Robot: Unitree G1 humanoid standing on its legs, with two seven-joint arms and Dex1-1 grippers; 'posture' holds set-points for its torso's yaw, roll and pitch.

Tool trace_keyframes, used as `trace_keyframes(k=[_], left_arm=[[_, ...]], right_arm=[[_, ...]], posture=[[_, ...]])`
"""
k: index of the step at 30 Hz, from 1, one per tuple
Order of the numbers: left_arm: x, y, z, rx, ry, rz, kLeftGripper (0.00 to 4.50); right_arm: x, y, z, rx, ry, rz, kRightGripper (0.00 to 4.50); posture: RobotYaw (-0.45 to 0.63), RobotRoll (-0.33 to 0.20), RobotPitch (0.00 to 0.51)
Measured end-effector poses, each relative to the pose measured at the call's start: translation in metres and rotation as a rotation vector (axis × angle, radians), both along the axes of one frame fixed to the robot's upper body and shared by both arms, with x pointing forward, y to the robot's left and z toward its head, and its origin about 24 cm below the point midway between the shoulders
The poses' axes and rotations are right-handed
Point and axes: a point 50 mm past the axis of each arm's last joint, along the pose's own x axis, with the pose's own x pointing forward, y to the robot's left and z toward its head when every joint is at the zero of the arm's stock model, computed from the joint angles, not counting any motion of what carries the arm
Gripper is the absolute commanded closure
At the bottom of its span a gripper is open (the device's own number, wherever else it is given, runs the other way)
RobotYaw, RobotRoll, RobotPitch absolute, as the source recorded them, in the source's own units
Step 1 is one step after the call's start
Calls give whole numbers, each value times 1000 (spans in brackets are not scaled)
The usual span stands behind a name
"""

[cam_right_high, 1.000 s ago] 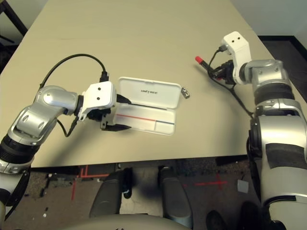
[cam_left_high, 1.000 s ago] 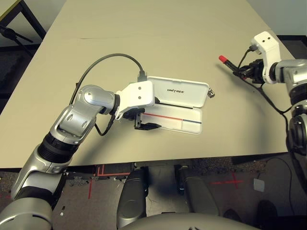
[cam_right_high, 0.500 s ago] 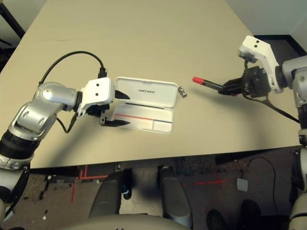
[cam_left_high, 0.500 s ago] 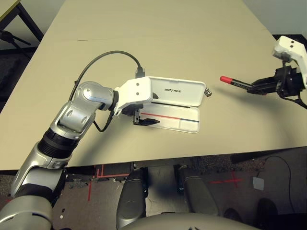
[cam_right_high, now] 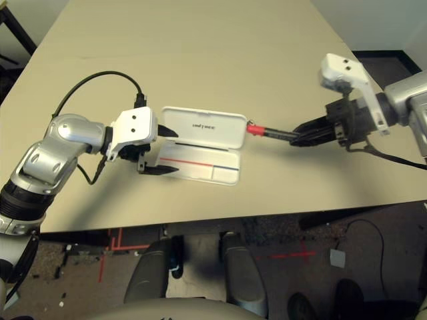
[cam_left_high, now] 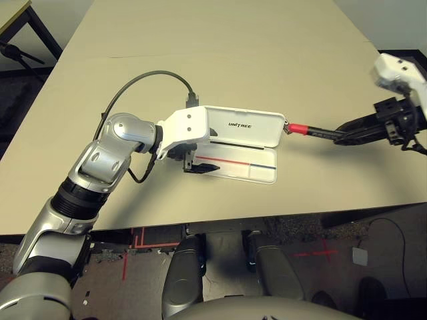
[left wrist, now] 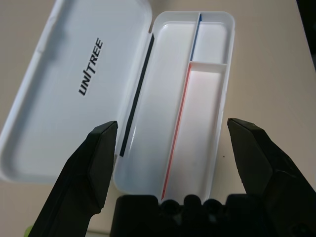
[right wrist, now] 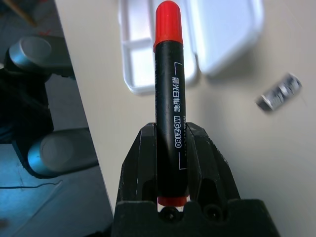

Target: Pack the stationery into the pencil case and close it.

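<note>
White plastic, the pencil case [cam_left_high: 241,143] lies open on the tan table [cam_left_high: 220,60], its lid [left wrist: 74,94] with the dark "UNITREE" lettering folded flat beside the tray [left wrist: 182,113]. Inside the tray a thin red strip [left wrist: 177,133] and a thin blue strip run end to end along the top edge of a divider, and a dark strip runs along the hinge side. The left gripper [left wrist: 173,163] stands at one short end of the case with its jaws spread wide, one finger toward the lid side and the other past the tray's outer wall; the tray's end sits between them, and the frames do not show whether either finger touches the plastic. A black cable loops from that wrist over the table.

The marker [right wrist: 170,94] is off the table, pinched in the right gripper [cam_right_high: 310,135], whose jaws are pressed onto its black barrel near the rear end. Its red cap points away from the jaws toward the case and reaches just to the lid's far short end, opposite the left gripper. A tiny silver-and-black piece [right wrist: 279,91] lies on the table just beside that same corner of the lid, off to one side of the marker's line, apart from the right fingers.
</note>
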Motion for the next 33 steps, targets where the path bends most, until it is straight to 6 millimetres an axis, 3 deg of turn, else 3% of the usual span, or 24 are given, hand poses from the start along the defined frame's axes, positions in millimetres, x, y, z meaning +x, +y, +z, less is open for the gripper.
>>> trace_keyframes(k=[12,17,33], left_arm=[[-1,17,-1,8,-2,81,0],[0,21,0,9,-8,104,0],[0,23,-1,10,-2,123,0]], right_arm=[[17,54,-19,2,-130,66,3928],[18,72,-41,13,-130,72,3928],[21,102,-65,18,-203,68,3928]], posture=[[29,0,141],[28,0,142],[27,0,150]])
